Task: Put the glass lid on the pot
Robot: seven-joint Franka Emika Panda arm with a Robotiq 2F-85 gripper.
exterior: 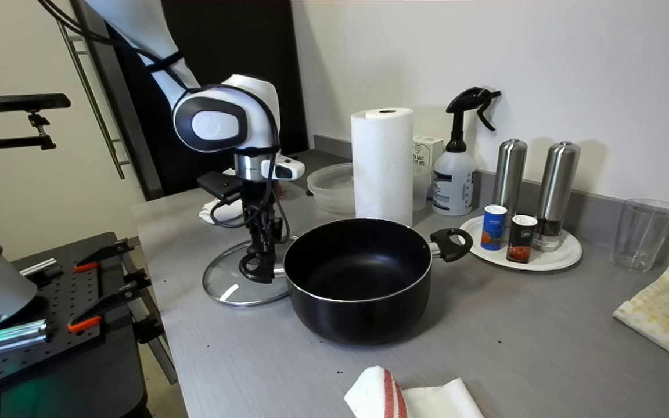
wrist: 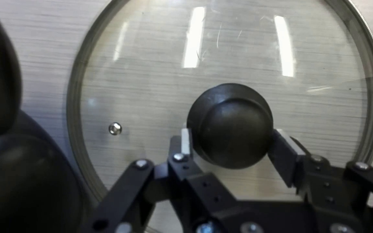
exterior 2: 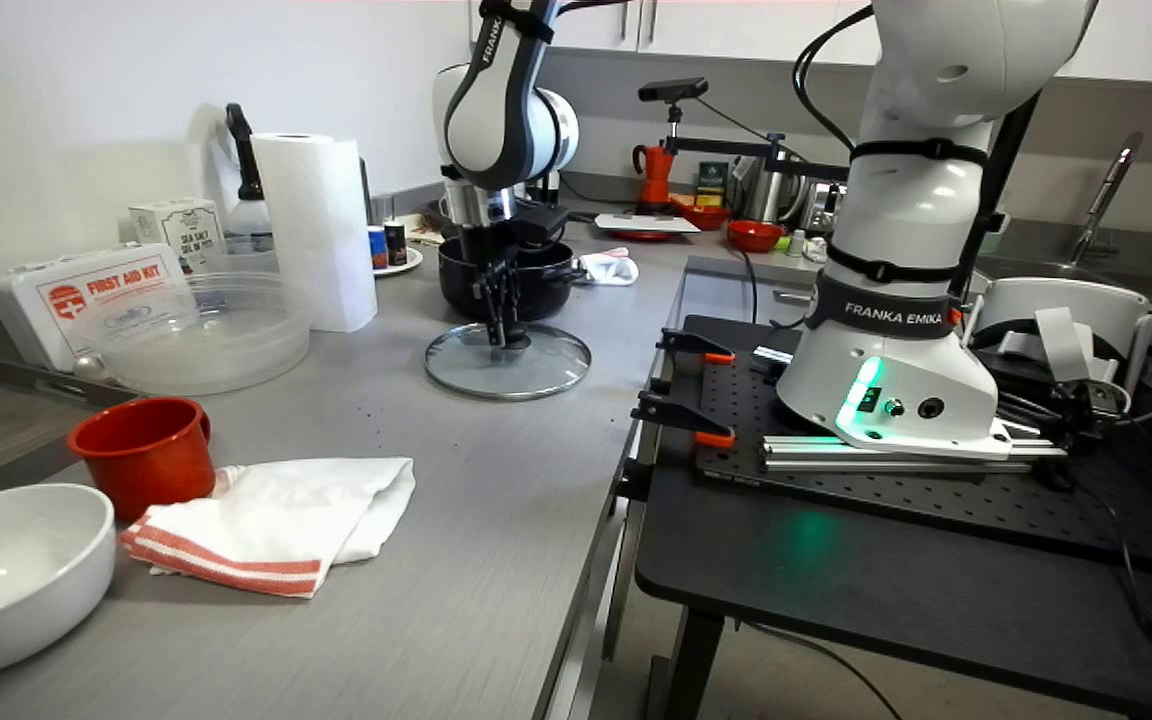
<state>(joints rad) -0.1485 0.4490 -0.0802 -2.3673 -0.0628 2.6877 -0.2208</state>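
We find the glass lid [exterior 2: 508,370] lying flat on the grey countertop [exterior 2: 496,510]. Being round, it has no long axis; its black knob [wrist: 231,124] is the hold on offer. The Robotiq gripper [wrist: 234,140] stands over it, pointing down, its fingertips [wrist: 284,158] at either side of the knob. Whether the gripper is yet clamped there, and how firmly, we cannot tell.

The governing relation is sideways: the black cooking pot [exterior: 358,313] stands uncovered just beside the lid, to the left in the wrist view, roughly along the line joining the fingertips. Whether lid and pot touch is not clear. The pot's side handle [exterior: 264,271] projects toward the gripper and hides the fingertips in an exterior view.

In our judgement the grasp is the step in hand, with lift and transfer outstanding. The pot's rim sits above the lid, so we would require a straight rise before crossing; an early sideways move could strike rim or handle.
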